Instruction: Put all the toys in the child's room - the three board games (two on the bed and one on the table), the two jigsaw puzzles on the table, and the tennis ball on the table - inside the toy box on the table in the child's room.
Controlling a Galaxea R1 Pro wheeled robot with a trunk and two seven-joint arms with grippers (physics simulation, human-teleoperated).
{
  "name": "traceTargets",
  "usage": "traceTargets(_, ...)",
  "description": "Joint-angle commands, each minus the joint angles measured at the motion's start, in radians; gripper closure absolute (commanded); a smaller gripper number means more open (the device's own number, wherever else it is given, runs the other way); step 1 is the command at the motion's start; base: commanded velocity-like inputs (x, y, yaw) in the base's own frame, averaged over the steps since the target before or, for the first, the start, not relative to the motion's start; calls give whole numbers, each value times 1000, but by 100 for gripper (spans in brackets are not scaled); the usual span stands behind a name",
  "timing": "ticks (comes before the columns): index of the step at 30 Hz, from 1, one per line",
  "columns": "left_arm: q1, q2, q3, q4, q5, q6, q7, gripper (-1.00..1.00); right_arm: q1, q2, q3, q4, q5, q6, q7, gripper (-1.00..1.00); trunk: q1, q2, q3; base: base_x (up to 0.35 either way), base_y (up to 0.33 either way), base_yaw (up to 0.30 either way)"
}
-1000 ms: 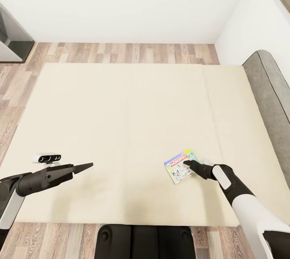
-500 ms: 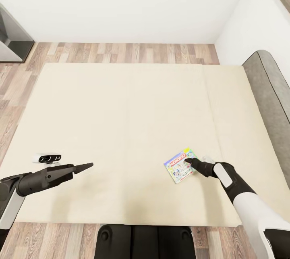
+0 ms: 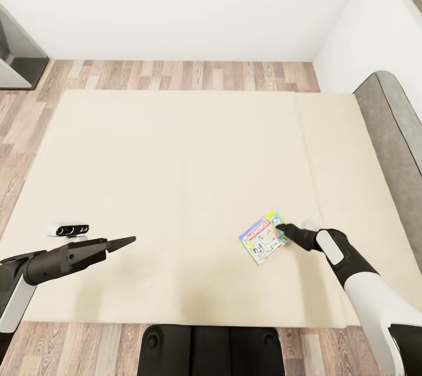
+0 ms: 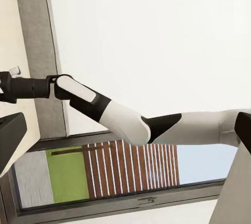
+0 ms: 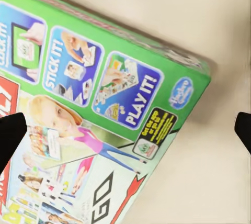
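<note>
One board game, a pale box with a red banner and green edges, lies flat on the cream bed towards its near right. My right gripper is open at the box's right edge. In the right wrist view the printed lid lies below the spread fingertips. My left gripper hangs open over the bed's near left, holding nothing. The toy box, the table, the jigsaw puzzles and the tennis ball are out of view.
A grey padded headboard runs along the bed's right side. Wood floor borders the far side below a white wall. A dark grey piece of furniture stands at the far left. My base touches the bed's near edge.
My right gripper has drawn back to the right, from over the board game to its right edge. The box stays on the bed. The left arm has not moved.
</note>
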Motion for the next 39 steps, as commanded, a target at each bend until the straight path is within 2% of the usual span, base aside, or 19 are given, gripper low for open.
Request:
traceTargets(1, 0, 0, 0, 0, 0, 11, -4, -100, -5, 0, -4, -1, 1, 6, -1, -100, 0, -2, -3, 0, 0, 0)
traceTargets(26, 0, 0, 0, 0, -1, 11, -4, -100, -20, 12, -4, -1, 4, 9, -7, -100, 0, -2, -31, 0, 0, 0)
traceTargets(39, 0, 1, 0, 0, -1, 10, -4, -100, -21, 18, -2, -12, 4, 7, -7, -100, 0, -2, -33, 0, 0, 0)
